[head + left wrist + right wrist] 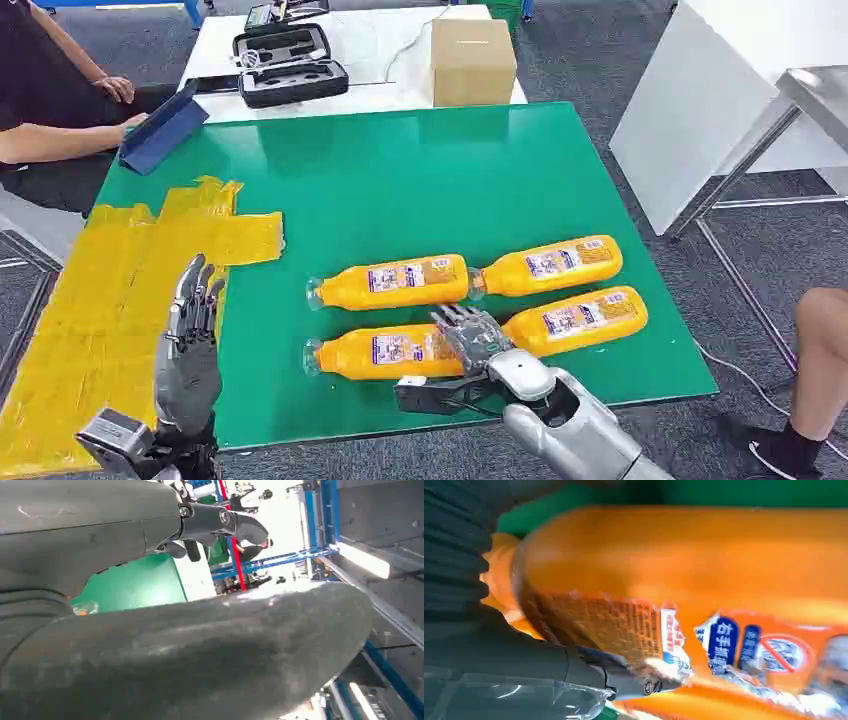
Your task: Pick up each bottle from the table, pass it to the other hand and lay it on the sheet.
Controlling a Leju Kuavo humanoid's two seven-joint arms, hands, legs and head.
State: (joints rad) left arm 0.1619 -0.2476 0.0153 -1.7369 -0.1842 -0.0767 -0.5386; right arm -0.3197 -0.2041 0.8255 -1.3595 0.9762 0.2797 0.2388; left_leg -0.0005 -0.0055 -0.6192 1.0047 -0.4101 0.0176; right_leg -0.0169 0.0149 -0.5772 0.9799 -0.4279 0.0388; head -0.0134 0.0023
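Over on the far left a person's arms rest by a blue tablet case propped at the corner of the green table. Below that, the yellow sheet covers the table's left side, wrinkled and patched together from strips. The robot's left hand stands upright over the sheet's inner edge, fingers straight up and close together, holding nothing. To its right, four orange bottles lie on their sides on the bare green, in two rows, caps pointing left. The back-left bottle lies nearly end to end with the back-right bottle; in front of them are the front-left bottle and the front-right bottle. The right hand is laid over the wide end of the front-left bottle, just where it meets the neck of the front-right one, fingers draped across the top; from the wrist camera the bottle sits pressed close against the palm with a dark finger curling at its label, though I cannot tell whether the grip is truly closed. Farther back stand an open black case and a cardboard box on a white table, and at the far right a person's leg.
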